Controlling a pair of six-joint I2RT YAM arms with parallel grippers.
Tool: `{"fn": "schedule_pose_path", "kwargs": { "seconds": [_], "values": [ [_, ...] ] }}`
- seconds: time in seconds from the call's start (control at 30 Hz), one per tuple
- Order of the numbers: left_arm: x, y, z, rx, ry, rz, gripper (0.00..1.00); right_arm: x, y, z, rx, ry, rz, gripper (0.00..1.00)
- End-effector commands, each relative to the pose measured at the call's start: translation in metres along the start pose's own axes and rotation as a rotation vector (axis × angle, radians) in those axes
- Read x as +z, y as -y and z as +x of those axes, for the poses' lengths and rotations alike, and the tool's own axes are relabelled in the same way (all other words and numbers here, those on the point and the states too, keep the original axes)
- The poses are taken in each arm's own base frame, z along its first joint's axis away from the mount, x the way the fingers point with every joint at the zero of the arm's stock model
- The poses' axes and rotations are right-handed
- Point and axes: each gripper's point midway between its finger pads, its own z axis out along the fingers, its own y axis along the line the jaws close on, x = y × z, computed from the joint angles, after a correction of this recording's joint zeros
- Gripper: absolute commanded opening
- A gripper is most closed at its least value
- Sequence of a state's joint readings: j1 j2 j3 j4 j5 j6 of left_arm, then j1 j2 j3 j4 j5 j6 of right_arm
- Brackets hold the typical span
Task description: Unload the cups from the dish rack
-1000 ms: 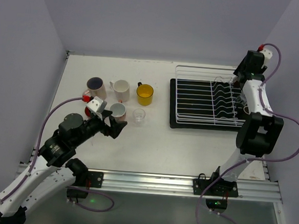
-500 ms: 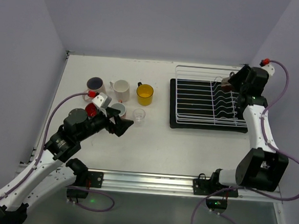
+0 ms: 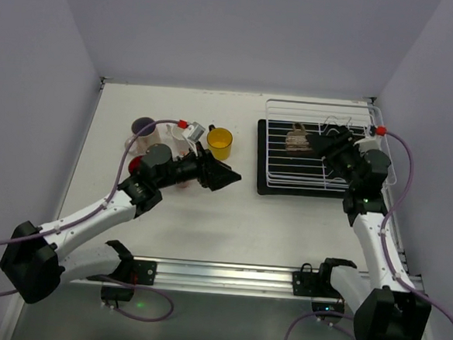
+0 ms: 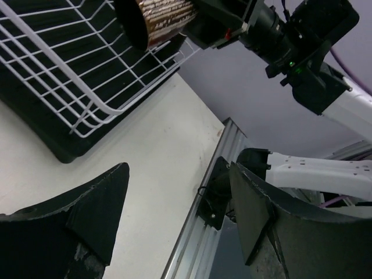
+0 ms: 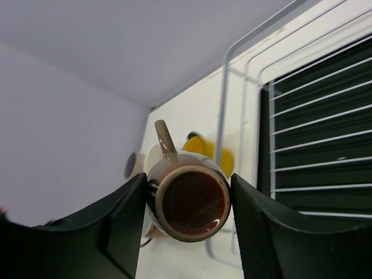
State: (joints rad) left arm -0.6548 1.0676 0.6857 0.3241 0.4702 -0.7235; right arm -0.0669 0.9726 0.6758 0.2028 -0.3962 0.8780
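My right gripper (image 3: 305,141) is shut on a dark brown cup (image 3: 295,140) and holds it on its side above the white wire dish rack (image 3: 277,166). In the right wrist view the cup (image 5: 189,203) sits between both fingers, its mouth facing the camera and its handle up. My left gripper (image 3: 224,174) is open and empty over the table, between the set-down cups and the rack; its view shows the held cup (image 4: 156,20). On the table stand a yellow cup (image 3: 219,143), a cream cup with a dark inside (image 3: 143,127), and a red cup (image 3: 137,164) partly hidden by my left arm.
The rack stands on a black tray (image 3: 263,184) at the right. A white mug (image 3: 181,133) is mostly hidden behind my left arm. The aluminium rail (image 3: 227,275) runs along the near table edge. Grey walls close in the table on three sides.
My right gripper has carried the brown cup left from the rack's back right corner to over its left part. My left arm has swung right, away from the set-down cups.
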Motion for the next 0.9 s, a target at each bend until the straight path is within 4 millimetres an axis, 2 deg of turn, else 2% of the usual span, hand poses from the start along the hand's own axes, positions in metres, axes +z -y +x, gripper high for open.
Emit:
{"fn": "schedule_pose_path", "kwargs": {
  "seconds": [0.0,0.03,0.2,0.5,0.6,0.7,0.73,0.83,0.87],
  "values": [
    [0.017,0.056,-0.036,0.006,0.1,0.208,0.73,-0.028,-0.082,0.016,0.009,-0.038,-0.337,0.11],
    [0.025,0.051,-0.031,-0.012,0.084,0.203,0.71,-0.033,-0.094,0.03,0.019,-0.082,-0.381,0.11],
    [0.037,0.052,-0.029,-0.055,0.087,0.235,0.66,-0.05,-0.116,0.059,0.036,-0.165,-0.493,0.11],
    [0.042,0.068,-0.022,-0.067,0.087,0.305,0.54,-0.052,-0.123,0.102,0.076,-0.293,-0.56,0.13],
    [0.043,0.066,-0.019,-0.071,0.082,0.303,0.5,-0.053,-0.13,0.115,0.081,-0.337,-0.588,0.13],
    [0.042,0.066,-0.022,-0.061,0.097,0.301,0.4,-0.051,-0.134,0.129,0.09,-0.369,-0.593,0.14],
    [0.042,0.066,-0.022,-0.059,0.1,0.299,0.26,-0.052,-0.135,0.134,0.093,-0.379,-0.596,0.14],
    [0.04,0.059,-0.023,-0.035,0.107,0.247,0.01,-0.05,-0.136,0.146,0.104,-0.407,-0.603,0.15],
    [0.041,0.05,-0.021,-0.041,0.106,0.199,0.0,-0.049,-0.136,0.148,0.104,-0.411,-0.603,0.2]
  ]
}}
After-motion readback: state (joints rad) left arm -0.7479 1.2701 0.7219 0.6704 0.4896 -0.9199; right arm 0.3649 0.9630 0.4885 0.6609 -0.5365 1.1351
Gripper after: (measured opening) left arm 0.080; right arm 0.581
